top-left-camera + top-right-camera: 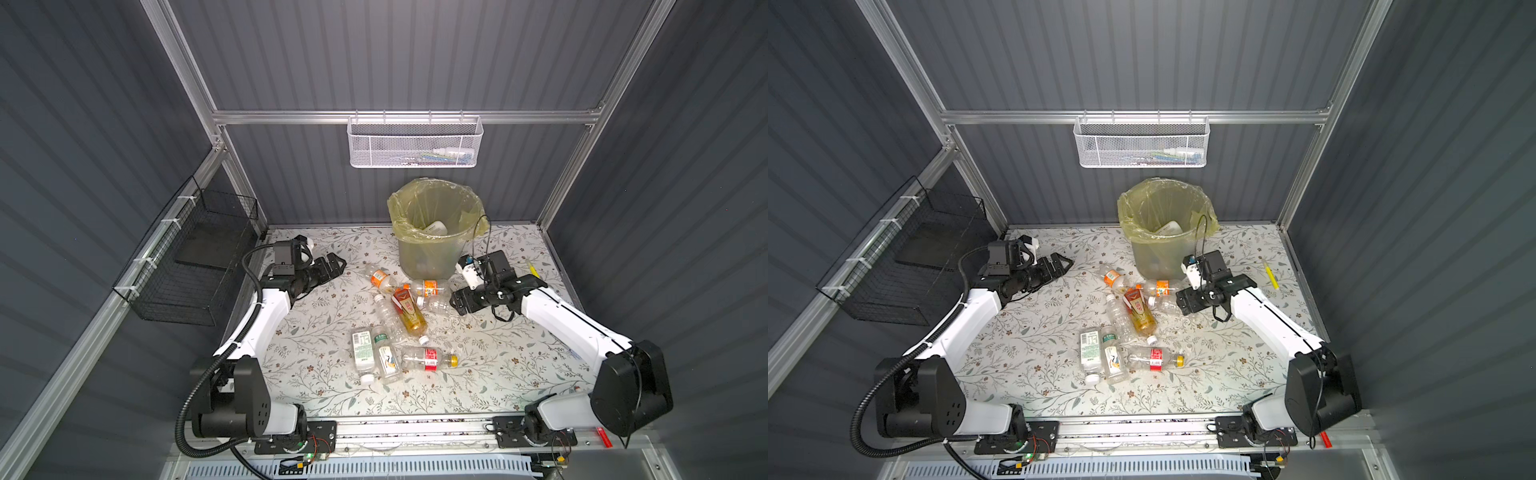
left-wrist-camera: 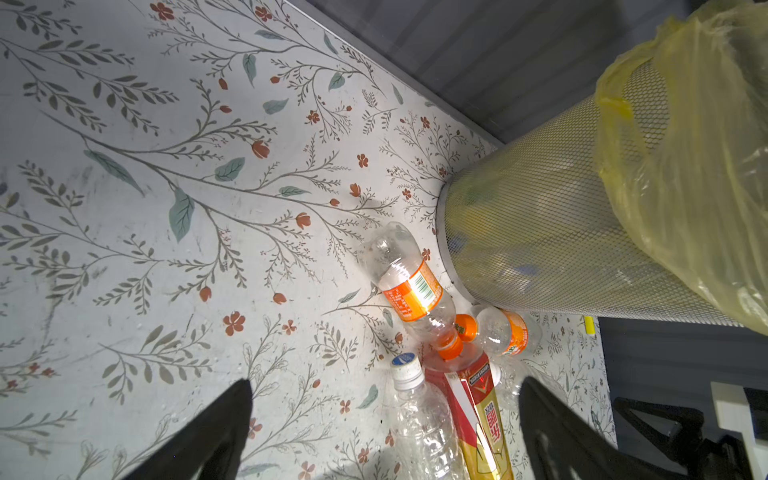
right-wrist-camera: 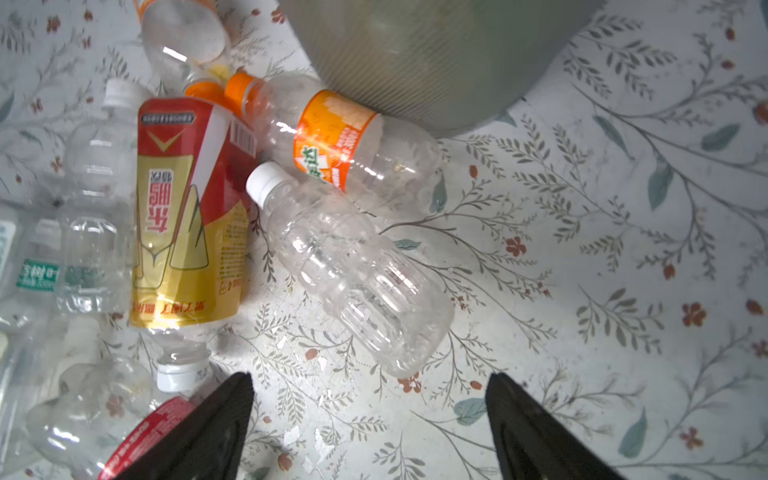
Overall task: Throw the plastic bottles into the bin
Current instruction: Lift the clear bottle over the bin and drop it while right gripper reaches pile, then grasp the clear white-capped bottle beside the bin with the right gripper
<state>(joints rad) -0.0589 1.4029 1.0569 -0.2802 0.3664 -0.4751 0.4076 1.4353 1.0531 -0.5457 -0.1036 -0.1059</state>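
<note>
Right wrist view: right hand (image 3: 370, 376) released, empty, by a clear bottle (image 3: 357, 282) lying on the table (image 3: 602, 291) near the bin (image 3: 415, 50); left hand (image 2: 385, 381) likewise released; the bin perhaps holds a white bottle (image 1: 436, 227).

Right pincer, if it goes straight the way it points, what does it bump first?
Probably the clear unlabelled bottle with a white cap, lying right ahead of the open right pincer, though depth is unclear.
</note>
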